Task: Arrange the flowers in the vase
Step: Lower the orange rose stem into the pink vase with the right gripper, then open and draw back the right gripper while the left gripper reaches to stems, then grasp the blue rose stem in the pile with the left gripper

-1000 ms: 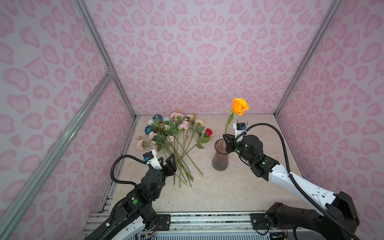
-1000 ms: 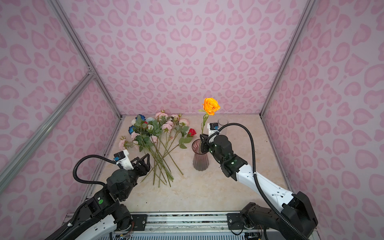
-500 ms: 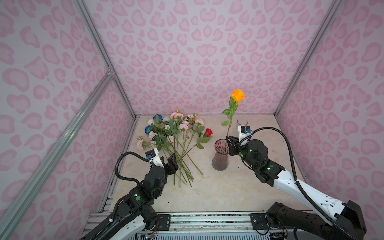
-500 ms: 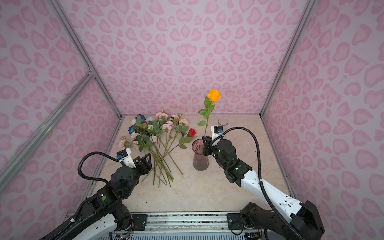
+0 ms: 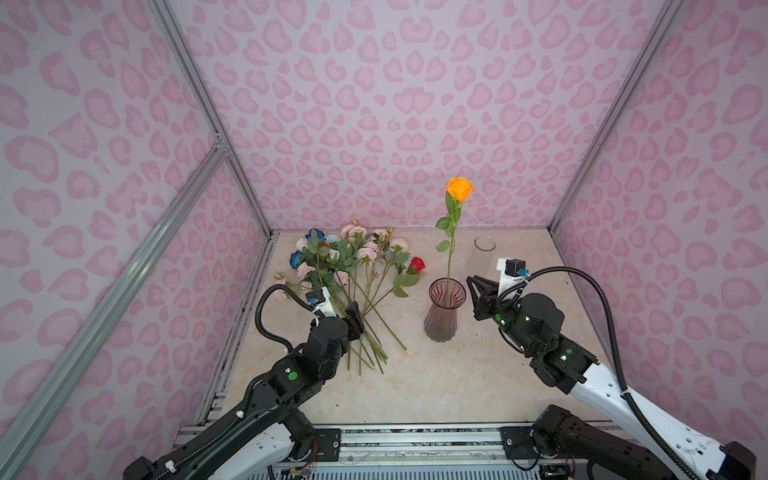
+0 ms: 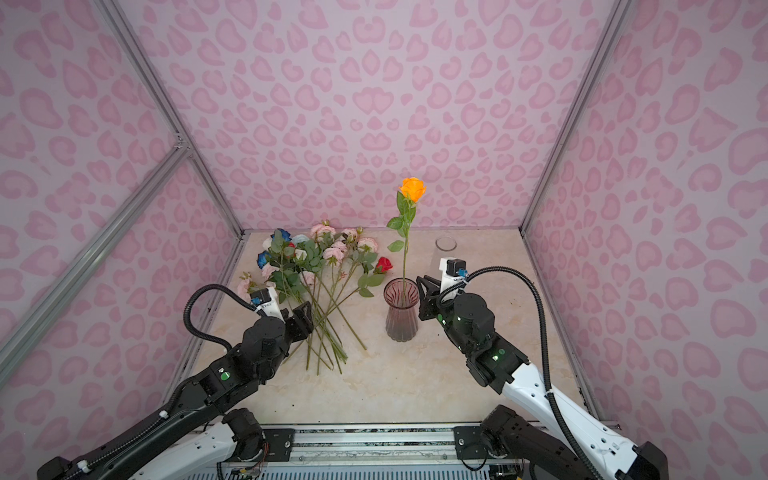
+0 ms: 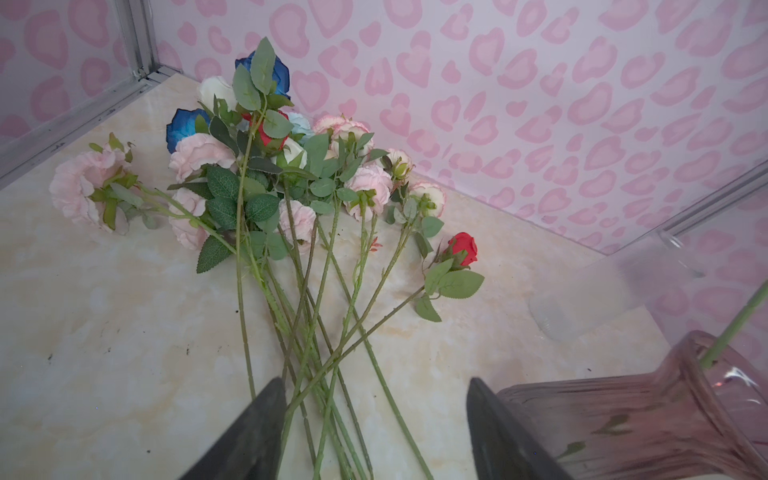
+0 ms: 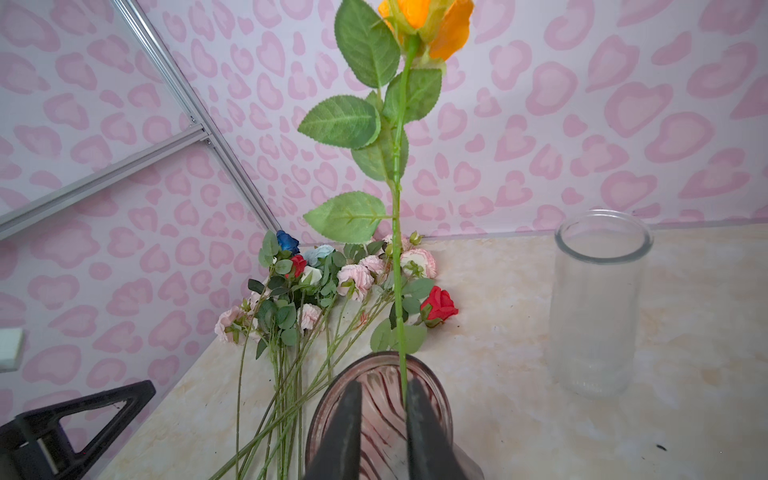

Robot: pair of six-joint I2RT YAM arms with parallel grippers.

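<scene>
Orange rose [image 5: 459, 189] stands upright in the ribbed pink-tinted vase [image 5: 442, 316], just right of centre in both top views. Its stem goes down through the mouth and its head sits well above the rim.

Right gripper [image 5: 473, 286]: just right of the vase rim, apart from the stem in a top view. In the right wrist view its fingers [image 8: 417, 415] show a narrow gap with nothing clamped; the stem passes beyond the tips.

Remaining flowers [image 5: 353, 266] lie in a fan on the table [image 5: 457, 382], left of the vase, heads toward the back wall, stems crossing toward the front. The red rose [image 5: 417, 263] lies at the pile's right edge, nearest the vase.

Left gripper [image 7: 374, 382]: jaws wide, empty, poised over the crossed stem ends at lower centre of the left wrist view.

Clear glass jar [image 5: 485, 243] stands upright at the back, right of the vase
</scene>
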